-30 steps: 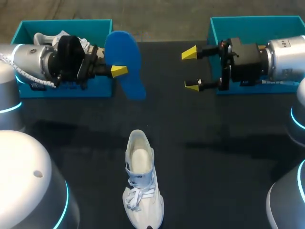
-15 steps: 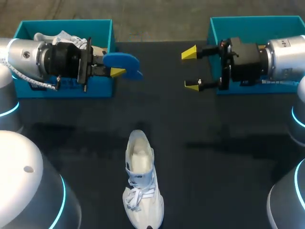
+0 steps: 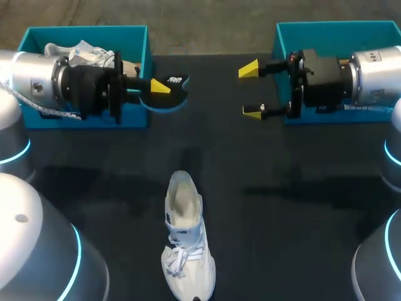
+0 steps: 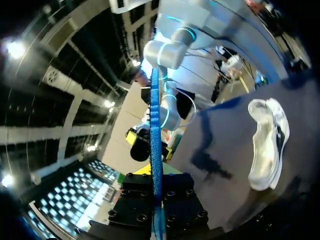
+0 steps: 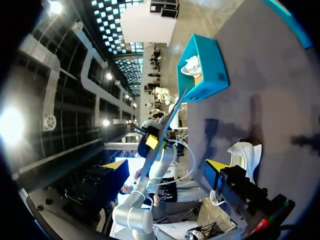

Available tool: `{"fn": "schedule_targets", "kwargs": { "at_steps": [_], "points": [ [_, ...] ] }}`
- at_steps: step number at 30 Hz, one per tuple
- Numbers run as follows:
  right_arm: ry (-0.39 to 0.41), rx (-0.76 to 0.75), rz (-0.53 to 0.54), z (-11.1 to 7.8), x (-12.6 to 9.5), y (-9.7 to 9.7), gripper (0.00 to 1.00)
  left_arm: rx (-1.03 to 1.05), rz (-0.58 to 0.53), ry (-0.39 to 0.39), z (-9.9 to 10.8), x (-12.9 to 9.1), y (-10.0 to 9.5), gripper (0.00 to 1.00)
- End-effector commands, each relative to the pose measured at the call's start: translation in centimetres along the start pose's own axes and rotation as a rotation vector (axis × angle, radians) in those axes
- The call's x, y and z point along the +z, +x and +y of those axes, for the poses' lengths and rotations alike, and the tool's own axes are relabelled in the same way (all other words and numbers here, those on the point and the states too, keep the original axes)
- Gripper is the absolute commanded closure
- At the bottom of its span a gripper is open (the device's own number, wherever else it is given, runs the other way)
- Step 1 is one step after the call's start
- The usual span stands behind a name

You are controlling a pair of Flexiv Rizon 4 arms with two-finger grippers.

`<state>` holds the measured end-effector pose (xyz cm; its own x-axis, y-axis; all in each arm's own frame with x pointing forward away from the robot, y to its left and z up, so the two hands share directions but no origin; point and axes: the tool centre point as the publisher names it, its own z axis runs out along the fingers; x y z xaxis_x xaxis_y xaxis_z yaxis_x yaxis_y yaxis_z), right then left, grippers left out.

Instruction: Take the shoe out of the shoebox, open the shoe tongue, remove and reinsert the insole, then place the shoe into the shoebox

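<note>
Quick status from the remote desk. My left gripper [image 3: 156, 89] is pinched on the blue insole [image 3: 172, 93] and holds it up in the air, right by the front corner of the left shoebox [image 3: 81, 31]. From the head cam the insole lies roughly flat with its dark side up, blue edge around it. In the left wrist cam it's edge-on, a thin blue strip [image 4: 155, 125] running straight out between the fingers of the gripper [image 4: 156, 187], clamped from both sides.

The shoe [image 3: 185, 241] is out on the black table [image 3: 282, 188], near the front edge, about mid-table. It sits upright w/ heel toward the boxes and toe toward the cam, laces loose, opening wide. Nothing is touching it. The left wrist cam has it [image 4: 267, 145] lying off to the side of the gripper, well apart.

My right gripper [image 3: 250, 91] hangs over the table just left of the right shoebox [image 3: 332, 26], fingers spread wide, nothing between them. It's the same in its own cam [image 5: 167, 167]: both yellow tips far apart. That cam looks across at the left shoebox [image 5: 207, 75], the insole [image 5: 170, 120] and the shoe [image 5: 245, 152].

There's a second shoe [image 3: 78, 51] in the left shoebox, white, w/ some paper under it. Can't see inside the right shoebox, the arm's in the way.
</note>
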<state>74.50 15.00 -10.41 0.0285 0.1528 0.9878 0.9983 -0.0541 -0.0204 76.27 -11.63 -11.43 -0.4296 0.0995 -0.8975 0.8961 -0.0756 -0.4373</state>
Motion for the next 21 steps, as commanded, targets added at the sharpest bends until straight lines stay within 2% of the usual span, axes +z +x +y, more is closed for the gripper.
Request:
{"fn": "schedule_targets", "kwargs": {
  "at_steps": [1,21],
  "points": [
    [-0.001,0.000,0.001,0.04,0.21,-0.04,0.00,0.478,0.003,-0.057,-0.65,0.41,0.26,1.00],
    [-0.001,0.000,0.001,0.04,0.21,-0.04,0.00,0.501,-0.028,-0.054,-0.50,0.76,0.69,1.00]
  ]
}}
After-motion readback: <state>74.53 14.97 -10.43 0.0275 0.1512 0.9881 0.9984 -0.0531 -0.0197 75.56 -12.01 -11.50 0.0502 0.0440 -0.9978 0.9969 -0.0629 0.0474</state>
